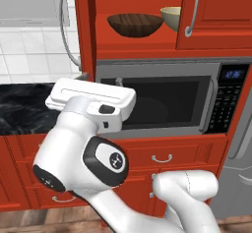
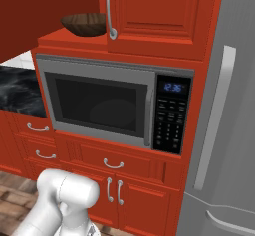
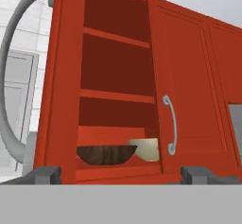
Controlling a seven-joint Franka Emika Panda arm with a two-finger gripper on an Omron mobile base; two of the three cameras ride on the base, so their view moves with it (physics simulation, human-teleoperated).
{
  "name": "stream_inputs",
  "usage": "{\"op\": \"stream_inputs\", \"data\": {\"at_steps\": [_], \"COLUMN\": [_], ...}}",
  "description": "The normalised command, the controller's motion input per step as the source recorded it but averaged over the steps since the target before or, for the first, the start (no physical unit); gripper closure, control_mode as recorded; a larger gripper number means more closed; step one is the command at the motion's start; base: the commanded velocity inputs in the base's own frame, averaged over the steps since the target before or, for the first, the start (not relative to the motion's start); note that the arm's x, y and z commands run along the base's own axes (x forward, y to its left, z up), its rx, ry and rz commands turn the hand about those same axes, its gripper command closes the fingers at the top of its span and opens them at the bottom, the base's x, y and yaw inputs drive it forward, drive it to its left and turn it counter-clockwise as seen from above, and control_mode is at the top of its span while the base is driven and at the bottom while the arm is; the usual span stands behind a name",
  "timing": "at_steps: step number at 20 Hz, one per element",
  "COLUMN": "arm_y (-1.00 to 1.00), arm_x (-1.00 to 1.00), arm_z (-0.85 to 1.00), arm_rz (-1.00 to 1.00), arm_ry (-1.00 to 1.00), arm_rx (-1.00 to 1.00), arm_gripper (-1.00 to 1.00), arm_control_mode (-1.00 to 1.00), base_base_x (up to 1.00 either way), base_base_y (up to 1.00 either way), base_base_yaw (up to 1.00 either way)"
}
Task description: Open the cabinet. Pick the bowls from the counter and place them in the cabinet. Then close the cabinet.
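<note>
Both bowls are seen on the cabinet's bottom shelf, with the left door swung open and the right door shut.

The arm (image 1: 93, 153) is folded up from the lower right of the left base view, its flat white hand raised level with the microwave (image 2: 109, 103), below the cabinet (image 3: 184, 76). In the hand view the gripper (image 3: 122, 173) is aimed up at the open left half, its fingertips (image 3: 45, 175) spread wide with nothing between them. The brown bowl (image 1: 135, 24) is set at the shelf's front lip, the beige bowl (image 1: 171, 16) just beside it, partly hidden behind the closed door's edge. The open door (image 3: 64, 76) is seen edge-on at the left. Two shelves above the bowls are left bare. The counter (image 1: 22, 106) lies left of the microwave.
</note>
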Motion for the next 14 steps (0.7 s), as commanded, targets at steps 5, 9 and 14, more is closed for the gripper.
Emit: {"op": "stream_inputs", "data": {"at_steps": [5, 9, 14], "arm_y": [0.28, 0.28, 0.23], "arm_x": [0.26, 0.01, 0.03], "arm_z": [-0.07, 0.0, 0.0], "arm_rz": [0.0, 0.0, 0.0], "arm_ry": [0.0, 0.0, 0.0], "arm_rx": [0.0, 0.0, 0.0], "arm_gripper": [-1.0, -1.0, -1.0], "arm_control_mode": [-1.0, -1.0, -1.0], "base_base_x": [0.0, 0.0, 0.0], "base_base_y": [0.0, 0.0, 0.0], "base_base_yaw": [0.0, 0.0, 0.0]}}
